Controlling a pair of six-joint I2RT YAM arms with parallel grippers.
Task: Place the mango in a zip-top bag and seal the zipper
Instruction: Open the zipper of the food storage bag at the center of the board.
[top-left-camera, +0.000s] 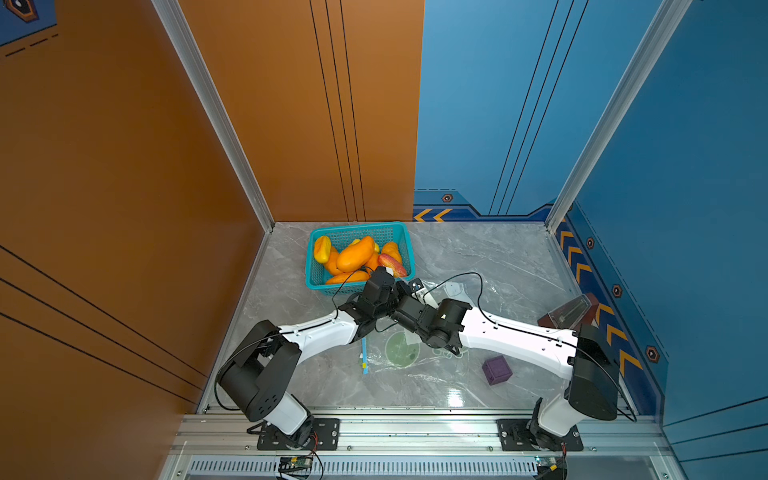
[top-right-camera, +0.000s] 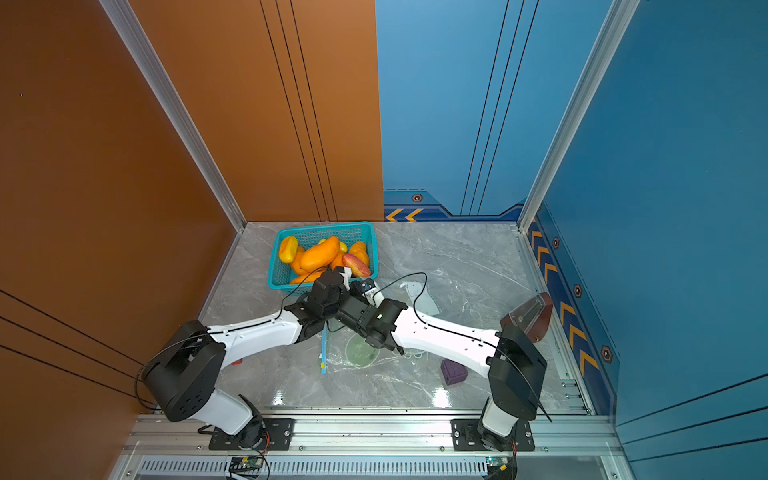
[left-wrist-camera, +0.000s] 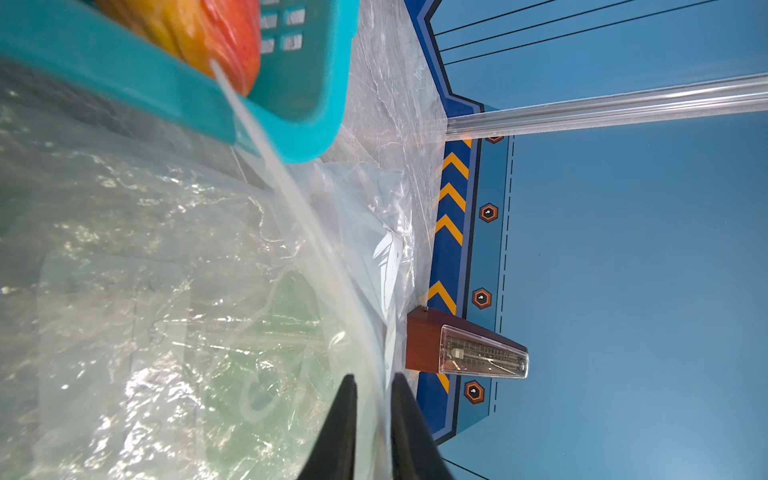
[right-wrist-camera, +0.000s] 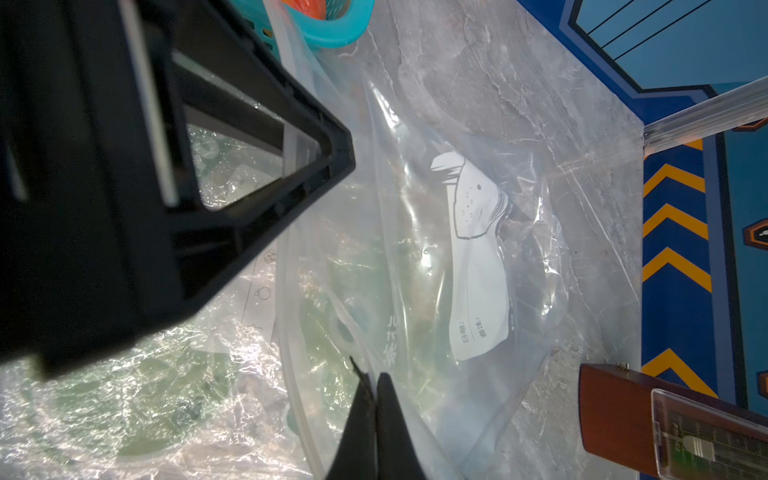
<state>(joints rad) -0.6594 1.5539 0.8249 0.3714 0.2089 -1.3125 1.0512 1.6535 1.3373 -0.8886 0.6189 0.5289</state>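
Mango: top one (top-left-camera: 355, 253) lies in basket (top-left-camera: 309, 262), not bagged yet.
Handling: I judge it firm, rounded, rather heavy; grip across its middle.
Axis: long axis runs diagonally across the basket.
Zip-top bag (right-wrist-camera: 415, 270): thin, floppy, slippery; hold it by the rim.
Left gripper (left-wrist-camera: 374, 415): my jaws slightly apart, bag rim between them.
Right gripper (right-wrist-camera: 376, 415): pressed together, seemingly on the bag film.
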